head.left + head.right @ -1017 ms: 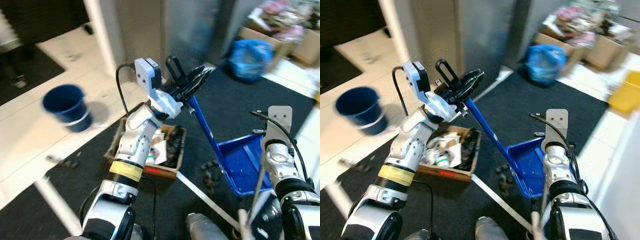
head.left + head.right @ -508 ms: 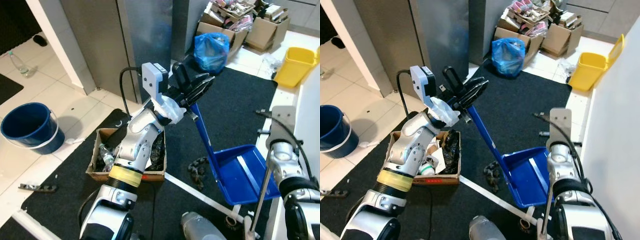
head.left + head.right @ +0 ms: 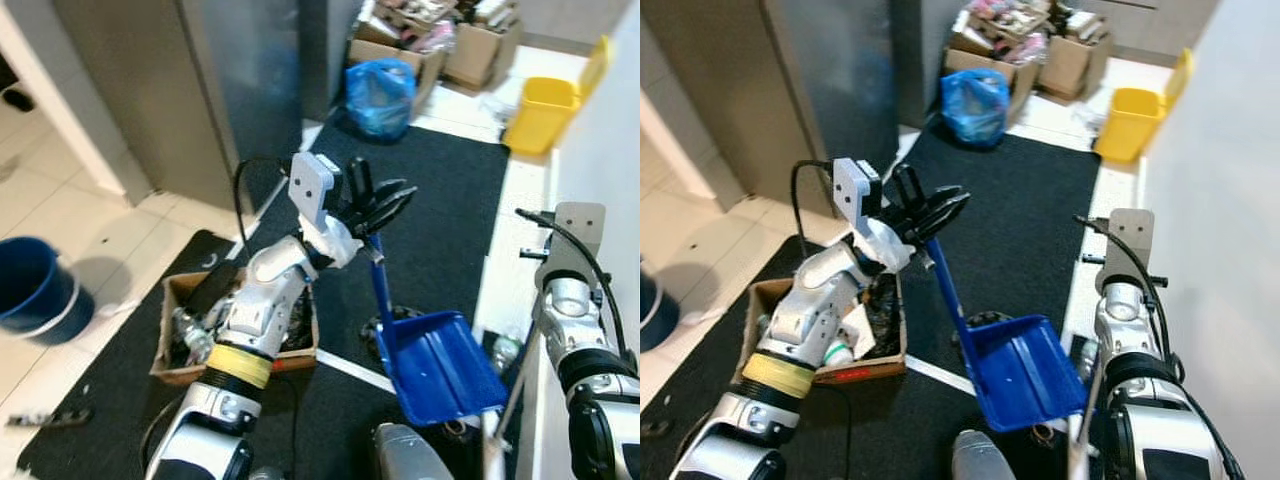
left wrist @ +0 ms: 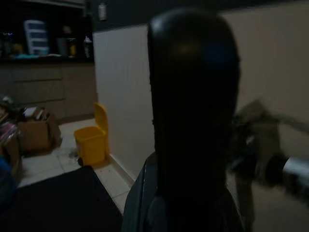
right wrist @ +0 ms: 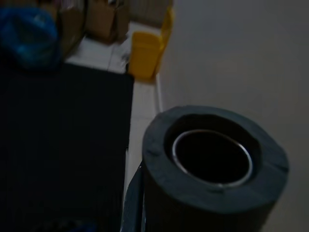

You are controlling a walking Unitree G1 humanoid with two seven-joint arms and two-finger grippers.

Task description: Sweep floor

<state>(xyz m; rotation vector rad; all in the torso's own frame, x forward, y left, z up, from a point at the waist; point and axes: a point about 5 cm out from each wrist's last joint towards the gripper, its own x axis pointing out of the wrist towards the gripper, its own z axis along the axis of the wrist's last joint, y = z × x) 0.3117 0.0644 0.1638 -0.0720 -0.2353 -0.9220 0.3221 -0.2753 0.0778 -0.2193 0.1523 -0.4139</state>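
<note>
Your left end effector point(image 3: 372, 205) is clamped on the blue dustpan point(image 3: 436, 365) handle over the black mat point(image 3: 440, 215); your right end effector is clamped on a thin pole

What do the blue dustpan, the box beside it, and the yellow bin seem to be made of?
The blue dustpan looks like moulded plastic: even colour, smooth glossy scoop. The box seems to be plain brown cardboard, with matte open flaps. The yellow bin is probably plastic too, uniformly coloured and smooth, though it is too far away to be sure.

Dark rounded handle point(image 4: 193, 121) close up, yellow bin point(image 4: 91, 140) and cardboard boxes point(image 4: 34, 135) beyond
</note>
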